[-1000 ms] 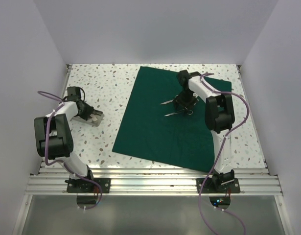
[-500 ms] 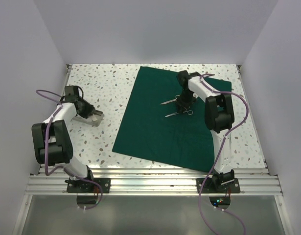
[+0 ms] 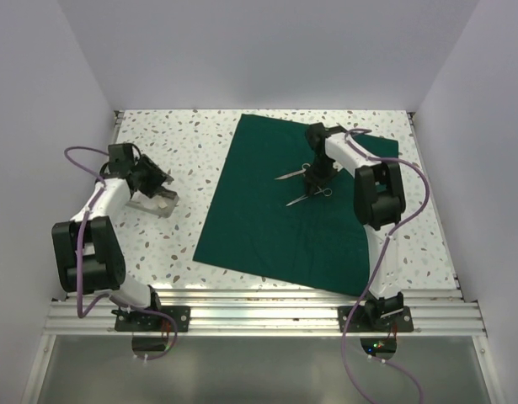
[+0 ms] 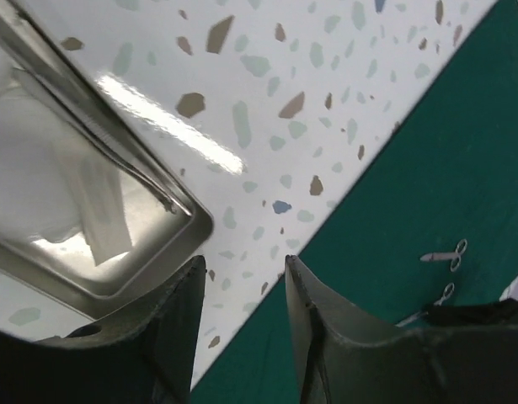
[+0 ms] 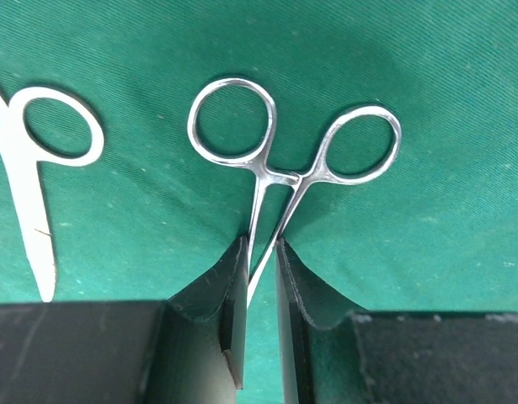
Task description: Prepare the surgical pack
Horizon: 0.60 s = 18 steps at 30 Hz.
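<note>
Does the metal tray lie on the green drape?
No, the tray sits on the speckled table, left of the drape and apart from it.

A robotics lab test cell, by every sign. Boxed in on three sides by bare white walls (image 3: 267, 50). Floored with a speckled terrazzo-pattern table (image 3: 183, 143), edged at the near side by an aluminium rail (image 3: 259, 316) carrying the bolted bases of the left arm (image 3: 88, 252) and the right arm (image 3: 378, 194). Strung with loose purple cables (image 3: 426, 189). Dressed as a surgical-prep exercise: green drape (image 3: 267, 227) spread flat, forceps (image 5: 280, 177) and scissors (image 5: 24, 198) lying on it.
</note>
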Tool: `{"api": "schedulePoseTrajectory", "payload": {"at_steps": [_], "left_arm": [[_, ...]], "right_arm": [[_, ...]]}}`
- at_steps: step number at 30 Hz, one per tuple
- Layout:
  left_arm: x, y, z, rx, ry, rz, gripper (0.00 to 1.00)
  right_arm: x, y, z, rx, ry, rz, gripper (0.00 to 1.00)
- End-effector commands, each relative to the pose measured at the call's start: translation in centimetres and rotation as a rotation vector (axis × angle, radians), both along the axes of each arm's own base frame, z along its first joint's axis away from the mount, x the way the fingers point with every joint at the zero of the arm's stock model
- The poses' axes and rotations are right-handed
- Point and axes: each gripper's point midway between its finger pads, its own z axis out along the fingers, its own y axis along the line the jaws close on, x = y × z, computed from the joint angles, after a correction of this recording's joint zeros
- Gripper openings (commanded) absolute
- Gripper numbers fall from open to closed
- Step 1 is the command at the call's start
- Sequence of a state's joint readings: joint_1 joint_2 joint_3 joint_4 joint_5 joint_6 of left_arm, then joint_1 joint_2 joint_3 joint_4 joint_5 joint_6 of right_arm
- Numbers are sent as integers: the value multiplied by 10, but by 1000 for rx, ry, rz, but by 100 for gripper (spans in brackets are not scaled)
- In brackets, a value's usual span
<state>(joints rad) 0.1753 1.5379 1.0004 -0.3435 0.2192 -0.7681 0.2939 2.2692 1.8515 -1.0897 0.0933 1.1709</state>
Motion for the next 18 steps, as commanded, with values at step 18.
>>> {"api": "schedulePoseTrajectory", "payload": {"at_steps": [18], "left_arm": [[34, -132, 61, -158, -290, -562, 46]], "right_arm": [[-14, -14, 37, -18, -105, 26, 0]]}}
